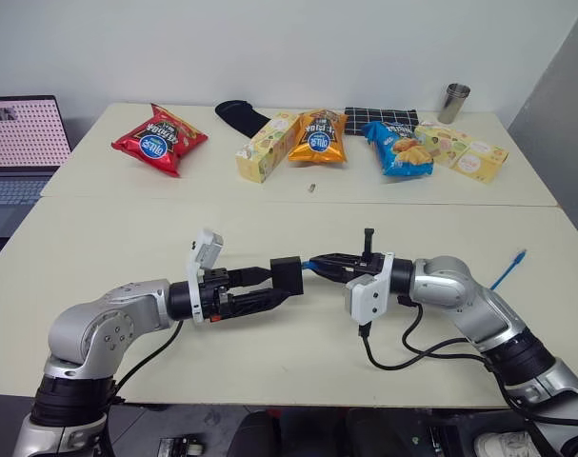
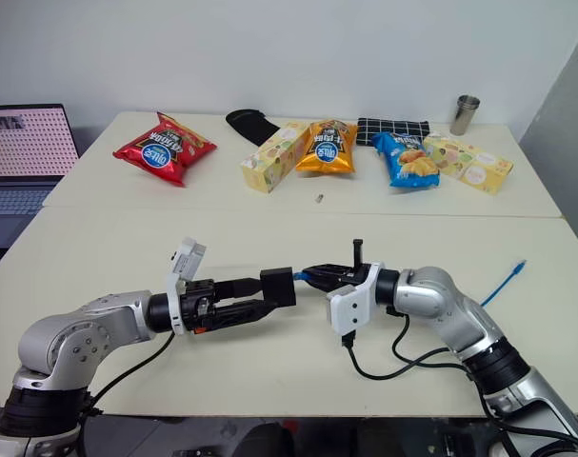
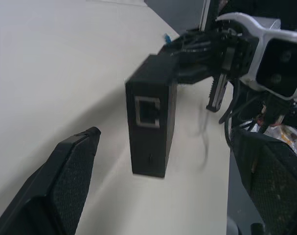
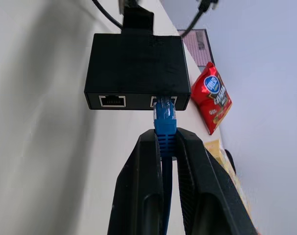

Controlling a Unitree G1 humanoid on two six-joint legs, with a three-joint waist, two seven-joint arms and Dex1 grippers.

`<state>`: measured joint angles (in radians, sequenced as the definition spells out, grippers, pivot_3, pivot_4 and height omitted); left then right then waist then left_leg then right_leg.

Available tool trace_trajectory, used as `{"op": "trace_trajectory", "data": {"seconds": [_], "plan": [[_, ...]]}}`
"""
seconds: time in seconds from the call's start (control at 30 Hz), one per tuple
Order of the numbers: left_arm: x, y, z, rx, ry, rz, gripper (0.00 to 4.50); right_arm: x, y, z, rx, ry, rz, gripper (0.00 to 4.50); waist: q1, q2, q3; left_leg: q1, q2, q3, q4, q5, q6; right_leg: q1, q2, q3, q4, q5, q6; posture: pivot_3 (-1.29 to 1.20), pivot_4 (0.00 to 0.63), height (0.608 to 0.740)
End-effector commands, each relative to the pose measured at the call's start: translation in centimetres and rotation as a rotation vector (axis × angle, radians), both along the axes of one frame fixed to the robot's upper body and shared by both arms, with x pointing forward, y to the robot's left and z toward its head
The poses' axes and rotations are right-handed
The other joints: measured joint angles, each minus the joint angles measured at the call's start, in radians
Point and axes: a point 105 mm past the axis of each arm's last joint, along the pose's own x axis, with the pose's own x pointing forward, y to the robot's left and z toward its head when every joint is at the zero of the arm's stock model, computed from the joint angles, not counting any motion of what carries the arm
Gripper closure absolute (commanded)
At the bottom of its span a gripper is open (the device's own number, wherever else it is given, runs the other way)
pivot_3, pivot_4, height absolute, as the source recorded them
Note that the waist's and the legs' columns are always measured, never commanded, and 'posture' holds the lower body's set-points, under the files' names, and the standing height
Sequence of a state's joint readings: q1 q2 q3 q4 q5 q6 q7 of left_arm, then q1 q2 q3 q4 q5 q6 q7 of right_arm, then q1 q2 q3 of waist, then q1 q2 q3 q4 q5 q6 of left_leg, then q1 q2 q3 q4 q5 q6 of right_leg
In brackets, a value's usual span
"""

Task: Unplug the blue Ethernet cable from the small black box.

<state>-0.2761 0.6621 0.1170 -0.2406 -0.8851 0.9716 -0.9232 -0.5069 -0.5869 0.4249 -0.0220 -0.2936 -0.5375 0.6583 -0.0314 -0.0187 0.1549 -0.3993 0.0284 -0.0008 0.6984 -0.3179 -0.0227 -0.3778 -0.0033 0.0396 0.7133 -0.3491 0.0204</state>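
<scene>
Currently we see the right gripper (image 4: 166, 147) clamped on the blue Ethernet cable (image 4: 165, 120), still plugged into the small black box (image 4: 137, 71); left gripper (image 1: 269, 286) jaws spread wide around the box

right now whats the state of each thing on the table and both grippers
blue cable: plugged into the box, lifted
black box: off the table, second port empty
right gripper: shut on the blue cable just behind the plug
left gripper: open, fingers either side of the box
metal cup: upright
red snack bag: lying sealed
laptop: open, screen on
</scene>
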Motion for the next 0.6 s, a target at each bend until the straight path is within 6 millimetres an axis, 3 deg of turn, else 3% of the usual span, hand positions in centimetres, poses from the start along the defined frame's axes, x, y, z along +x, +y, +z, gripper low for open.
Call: {"op": "trace_trajectory", "data": {"seconds": [0.03,0.5,0.6], "plan": [[0.29,0.08,1.44,-0.058,-0.031,0.0,0.35,-0.15,0.38,1.86,0.046,-0.077,0.04,4.37,0.0,0.0,0.0,0.0,0.0,0.0,0.0,0.0,0.0,0.0,0.0,0.0,0.0,0.0,0.0,0.0,0.15,0.74],[0.26,0.03,1.39,-0.072,-0.025,-0.009,3.42,-0.47,0.72,2.06,0.073,-0.095,0.062,4.37,0.0,0.0,0.0,0.0,0.0,0.0,0.0,0.0,0.0,0.0,0.0,0.0,0.0,0.0,0.0,0.0,0.15,0.74],[0.22,0.06,1.27,-0.069,-0.023,-0.011,3.7,-0.63,0.89,1.87,0.049,-0.126,0.071,4.37,0.0,0.0,0.0,0.0,0.0,0.0,0.0,0.0,0.0,0.0,0.0,0.0,0.0,0.0,0.0,0.0,0.15,0.74]]}}
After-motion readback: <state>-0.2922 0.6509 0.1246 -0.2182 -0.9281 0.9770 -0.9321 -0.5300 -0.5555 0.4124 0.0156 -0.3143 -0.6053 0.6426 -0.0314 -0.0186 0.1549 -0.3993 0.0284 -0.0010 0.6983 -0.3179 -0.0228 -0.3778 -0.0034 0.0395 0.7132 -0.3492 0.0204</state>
